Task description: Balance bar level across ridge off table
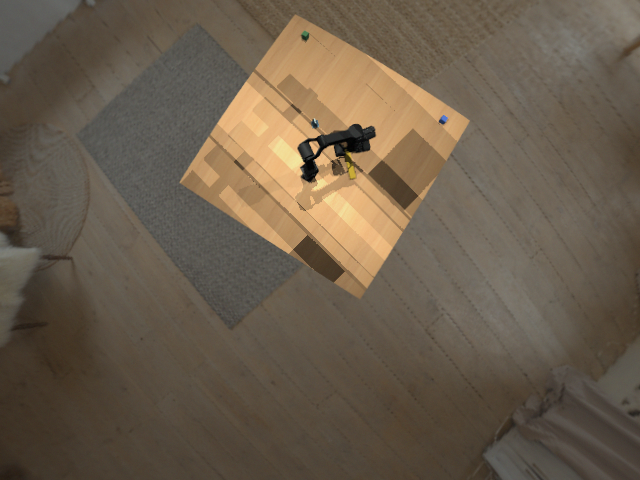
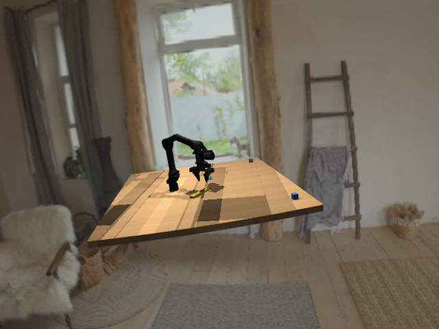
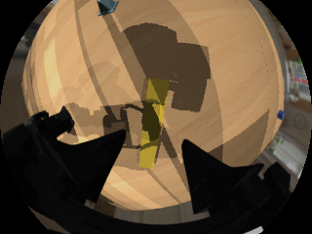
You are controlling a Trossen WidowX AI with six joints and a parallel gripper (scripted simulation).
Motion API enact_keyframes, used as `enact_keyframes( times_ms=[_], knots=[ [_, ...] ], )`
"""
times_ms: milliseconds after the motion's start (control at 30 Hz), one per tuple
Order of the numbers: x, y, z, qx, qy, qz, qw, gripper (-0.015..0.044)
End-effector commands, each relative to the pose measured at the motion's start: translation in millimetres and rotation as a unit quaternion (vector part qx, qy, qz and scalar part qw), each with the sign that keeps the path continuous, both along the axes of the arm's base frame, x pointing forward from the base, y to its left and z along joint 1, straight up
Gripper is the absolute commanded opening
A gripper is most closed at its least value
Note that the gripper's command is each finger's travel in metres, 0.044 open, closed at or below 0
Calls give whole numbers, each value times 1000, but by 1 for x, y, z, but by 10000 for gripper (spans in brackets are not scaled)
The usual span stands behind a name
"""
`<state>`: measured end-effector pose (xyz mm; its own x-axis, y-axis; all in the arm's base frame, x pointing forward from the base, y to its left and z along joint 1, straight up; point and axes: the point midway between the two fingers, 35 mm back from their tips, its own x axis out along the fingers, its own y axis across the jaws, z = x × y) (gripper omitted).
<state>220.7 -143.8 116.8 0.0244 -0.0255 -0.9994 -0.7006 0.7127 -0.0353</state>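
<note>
1. Top view: the wooden table appears as a tilted square. The black arm stands near its middle on its base, bent over toward the corner with the blue cube. The yellow bar lies flat on the table just below the arm's wrist, one end hidden under it. A green cube sits at the far corner. A small blue-grey ridge piece stands on the other side of the arm from the bar, apart from it.

2. Exterior view: the gripper hangs fingers-down above the table, over the far end of the bar, not touching it. The bar lies on the table top in shadow, toward the middle. The ridge piece shows just behind the fingers. The blue cube is near the right edge, the green cube at the back edge.

3. Wrist view: the two dark fingers stand well apart with nothing between them. The bar lies on the wood beyond the gap, running away from the camera. The ridge piece sits far off toward the upper left.
</note>
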Motion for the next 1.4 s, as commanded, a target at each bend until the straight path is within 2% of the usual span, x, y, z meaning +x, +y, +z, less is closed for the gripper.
enact_keyframes(
  times_ms=[0, 267, 1367],
  knots=[
    [-5, 0, -4, 6, 3, 7, 1000, 315],
    [-4, 0, -44, 6, 3, 7, 1000, 315],
    [-4, -1, -71, 6, 3, 7, 1000, 315]
  ],
)
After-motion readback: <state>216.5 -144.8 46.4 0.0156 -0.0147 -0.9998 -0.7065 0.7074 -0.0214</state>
